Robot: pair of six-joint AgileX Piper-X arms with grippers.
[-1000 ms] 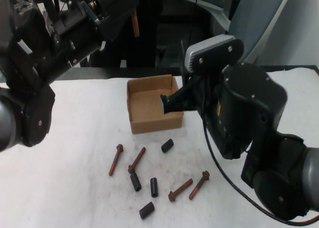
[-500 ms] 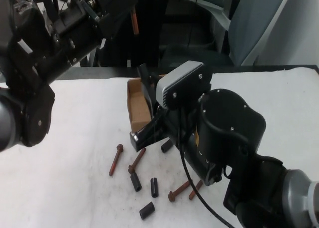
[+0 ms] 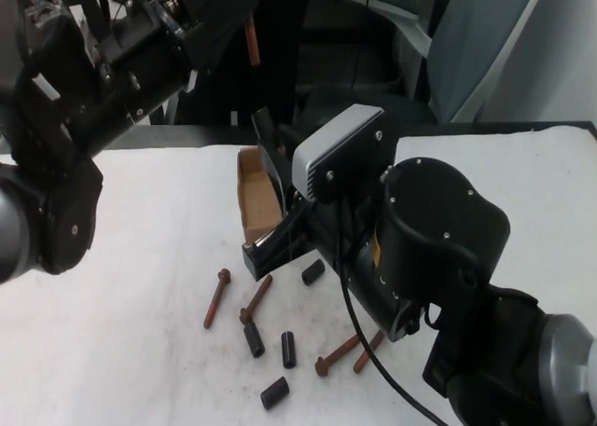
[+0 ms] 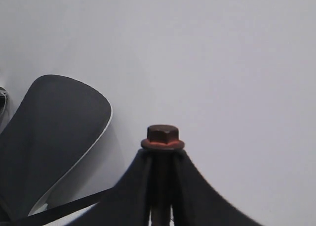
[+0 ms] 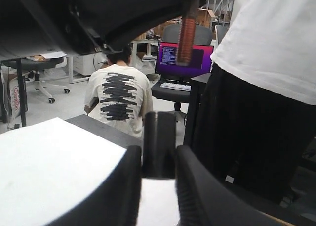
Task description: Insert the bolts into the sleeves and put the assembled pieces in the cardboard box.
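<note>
**Bolt and sleeve held in the air, not yet joined**

Nearest on the tabletop [image 3: 140, 258] lie loose bolts [image 3: 216, 298] and sleeves [image 3: 274, 391], with the cardboard box [image 3: 248, 191] beyond them. Raised above the tabletop by the box, the right claw [image 5: 159, 159] is clenched on a black sleeve [image 5: 159, 134], whose end stands out past the fingertips. Farther and higher, the left claw [image 4: 162, 159] grasps a rusty bolt [image 4: 162, 136] just under its head, shank pointing down. The two parts are apart and look offset. A clean insertion likely needs the shank brought onto the sleeve's axis first, then a slow, straight push with firm grips.
</note>
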